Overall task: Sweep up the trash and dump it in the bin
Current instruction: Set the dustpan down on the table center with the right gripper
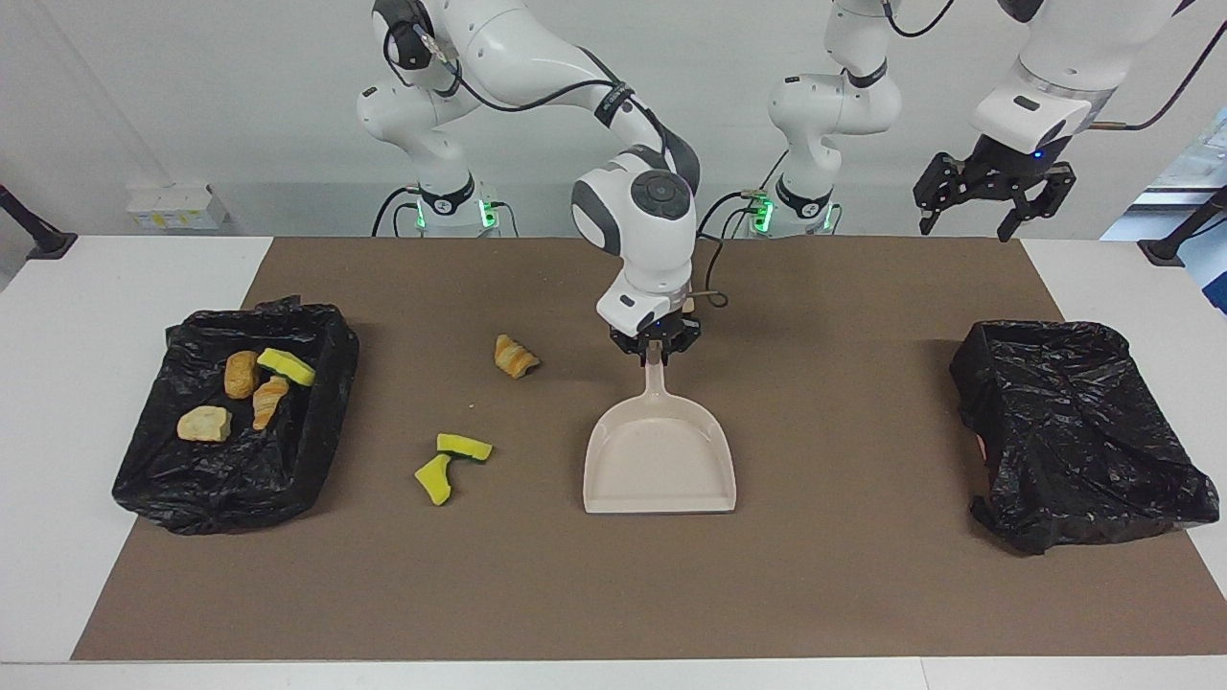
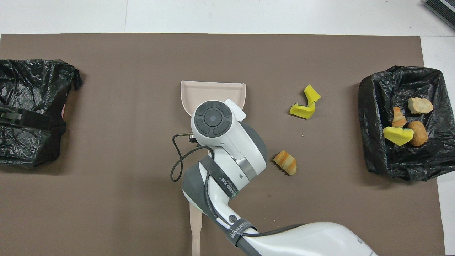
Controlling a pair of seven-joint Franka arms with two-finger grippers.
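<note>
I can read little here: a grey band (image 2: 237,227) around the right arm (image 2: 227,142) carries print that looks like "WANEED", and a second band (image 2: 224,180) higher up has letters too small for me.

white table (image 1: 115,287), brown mat (image 1: 815,575), pale wall (image 1: 192,96)
</note>
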